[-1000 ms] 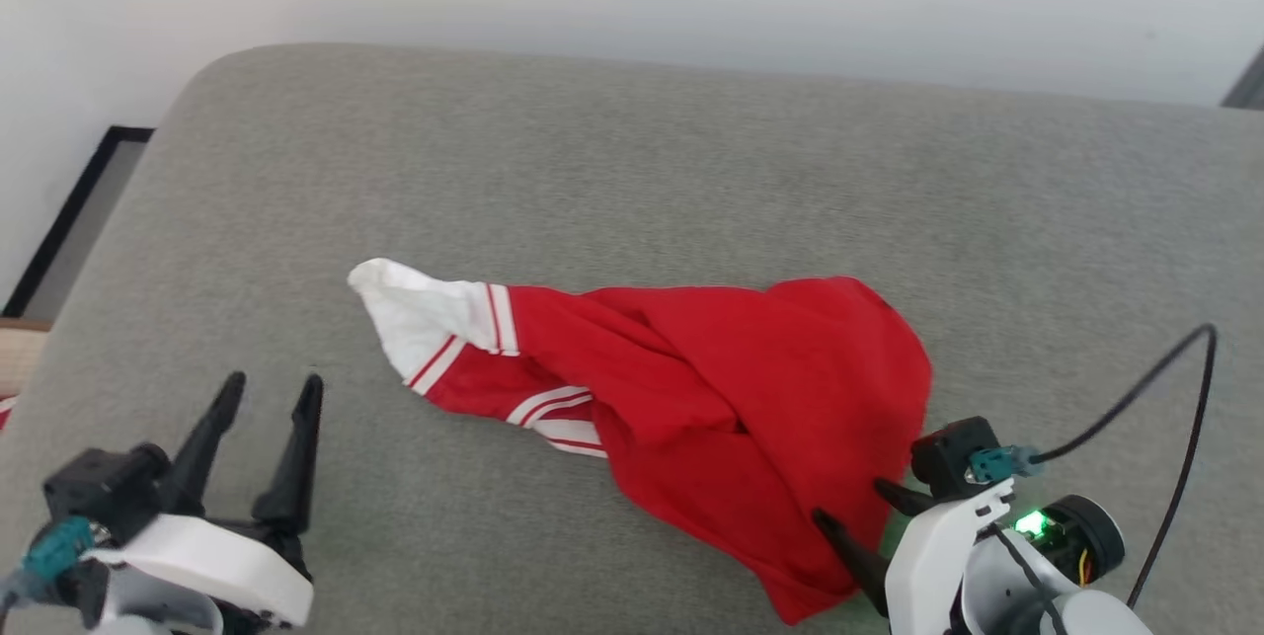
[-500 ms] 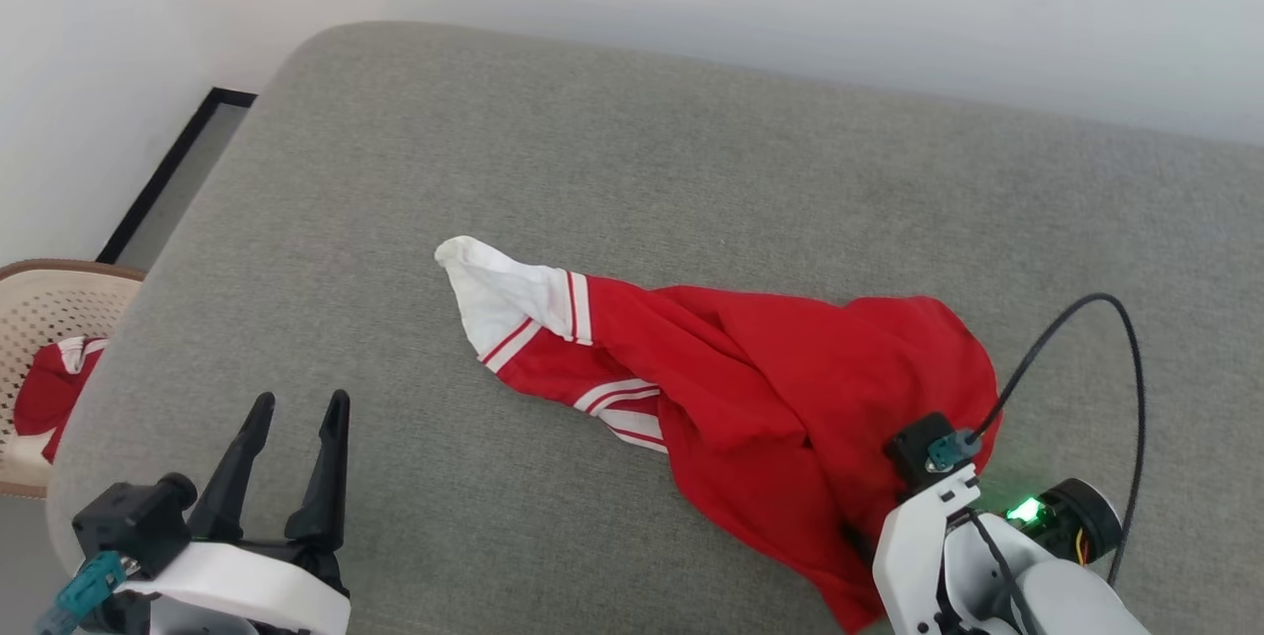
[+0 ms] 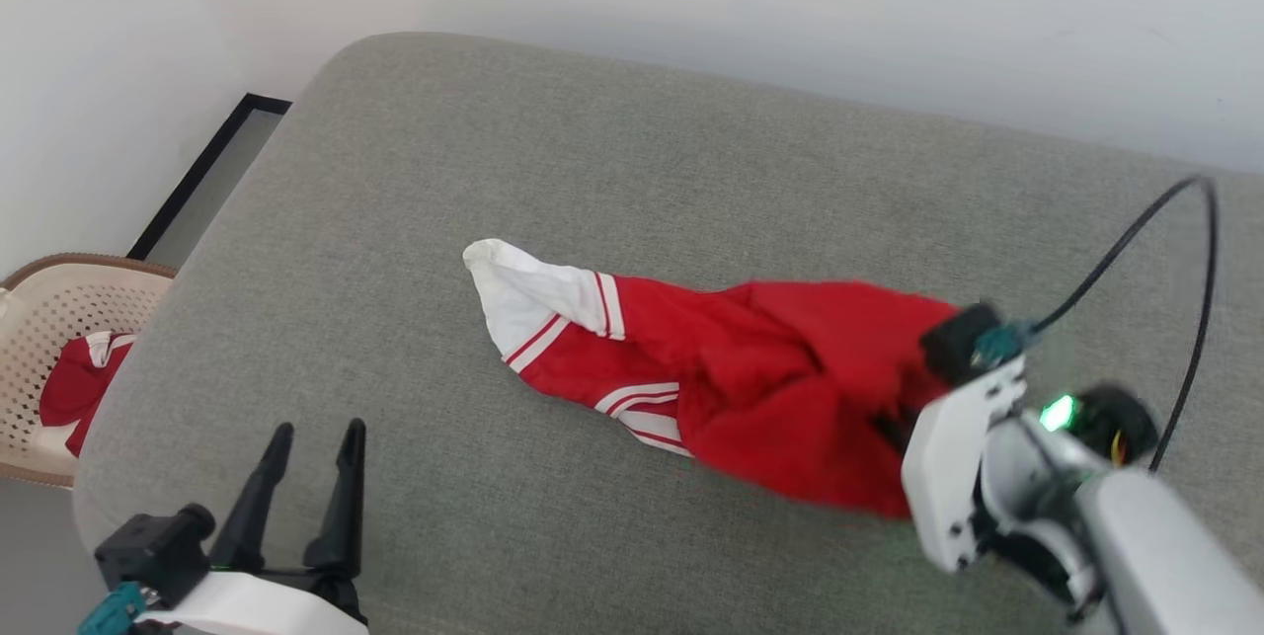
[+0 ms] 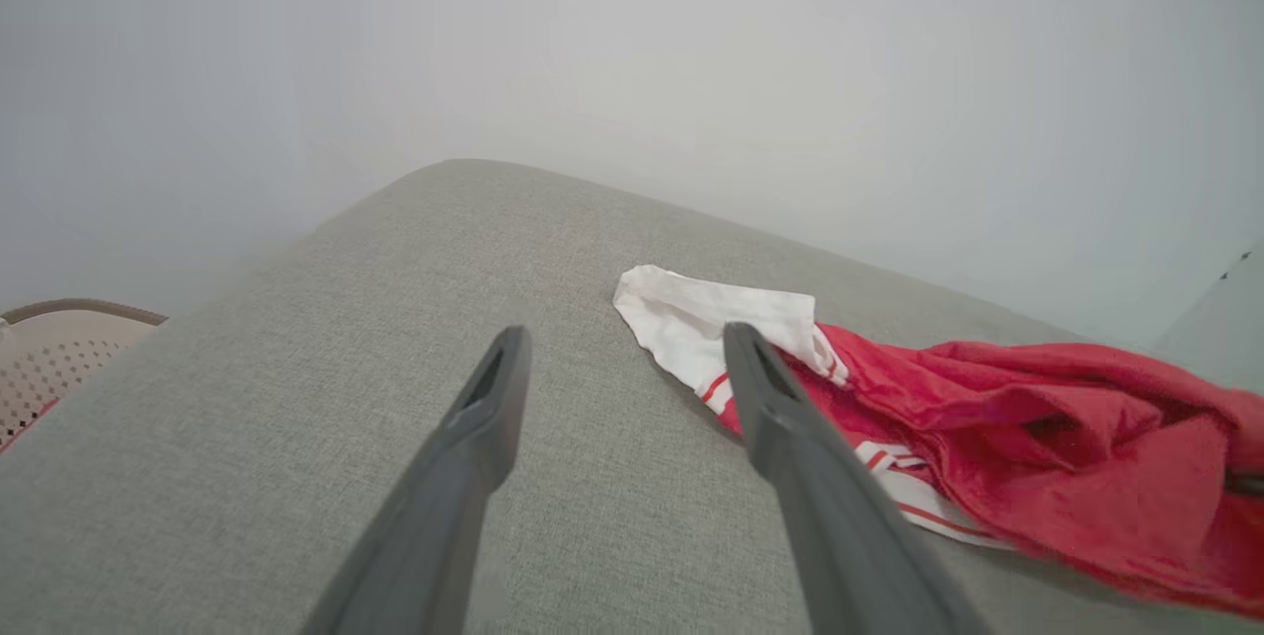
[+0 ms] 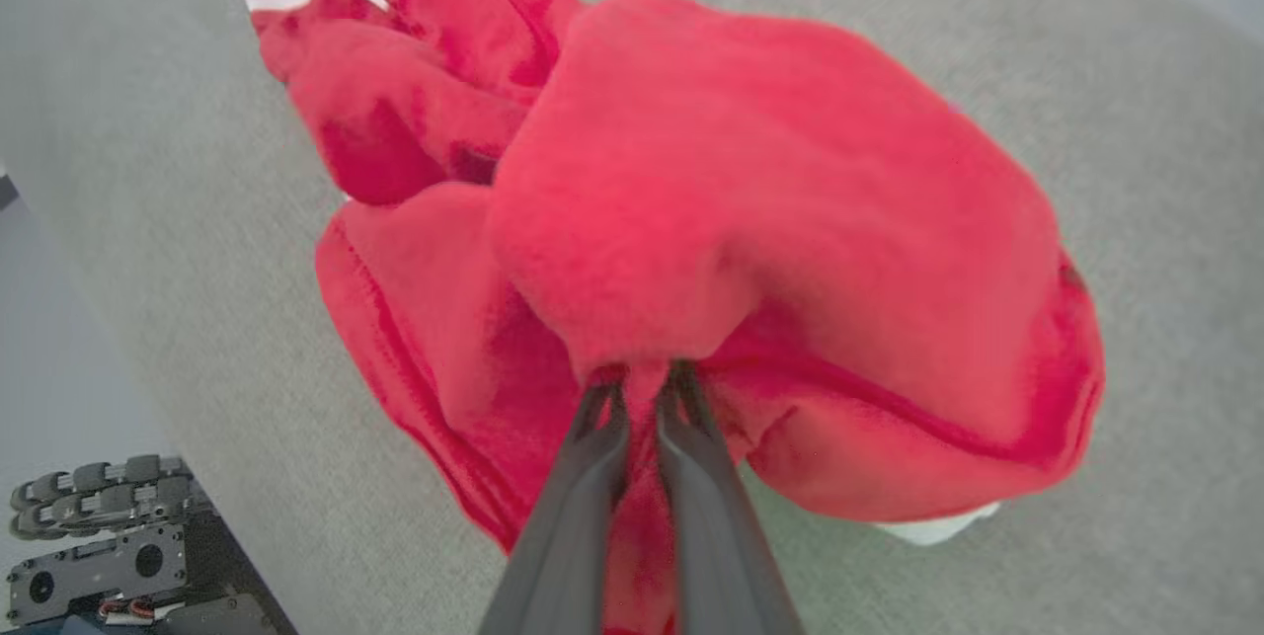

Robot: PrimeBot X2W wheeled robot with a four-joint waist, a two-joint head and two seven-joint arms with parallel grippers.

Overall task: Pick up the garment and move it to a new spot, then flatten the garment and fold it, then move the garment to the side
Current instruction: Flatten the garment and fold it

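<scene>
Since a second ago, the right claw has shut and come up off the gray cushion, and the red end of the shirt has come up with it in a bunch. Before, its two fingers stood apart at the near edge of the red cloth. Now those dark fingers are squeezed close together, with a fold of red cloth pinched between their tips. Most of the red part puffs out just past the tips and looks blurry. The rest of the shirt trails away from this claw toward the left claw's side. Its white sleeve with red stripes lies flat on the cushion, far from the right claw. The left claw is wide open and holds nothing. It hovers over bare cushion, with the white sleeve ahead of its tips and a bit to its right. Off to the left claw's left, beside the cushion, sits a tan basket with red and white cloth in it.
</scene>
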